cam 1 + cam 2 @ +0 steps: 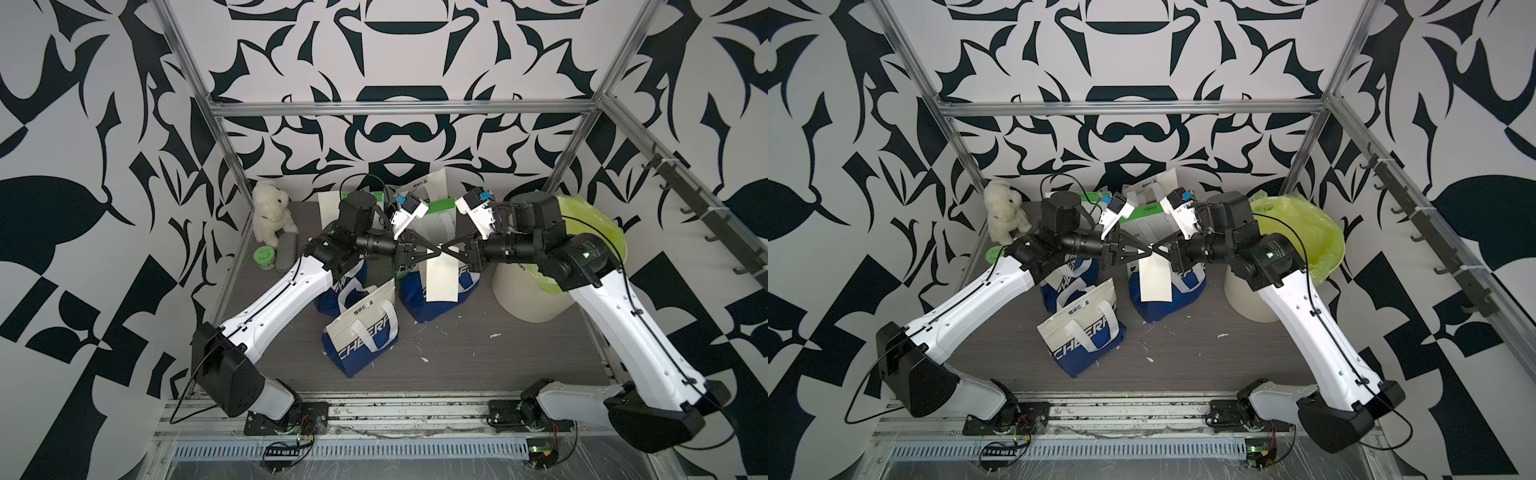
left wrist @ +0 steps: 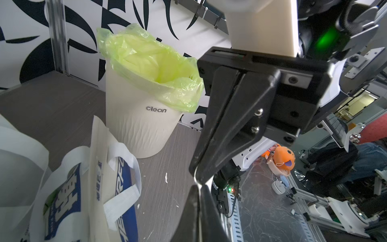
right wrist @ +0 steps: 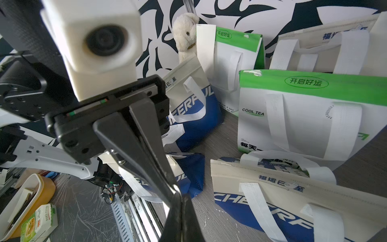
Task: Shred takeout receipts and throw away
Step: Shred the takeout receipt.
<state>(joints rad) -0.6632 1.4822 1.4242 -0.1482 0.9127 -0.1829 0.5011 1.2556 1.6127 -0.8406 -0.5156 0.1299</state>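
Checking both top views: left gripper [image 1: 437, 249] and right gripper [image 1: 447, 248] meet tip to tip over the bags. Both are fully closed on the top edge of one takeout receipt [image 1: 440, 279]. It hangs straight down above the table, in front of a blue-and-white bag [image 1: 411, 296], with the lined bin [image 1: 528, 295] near on the right arm's side.

Left wrist: I see my left gripper [image 2: 198, 188] pinched flat against the right gripper [image 2: 196, 174], no gap in either. The sheet is edge-on, so I can barely make it out.

Right wrist: same nose-to-nose clamp. A second receipt [image 3: 206, 42] stands at the back against a green-and-white bag [image 3: 236, 52], just beside the plush bear [image 3: 186, 29].
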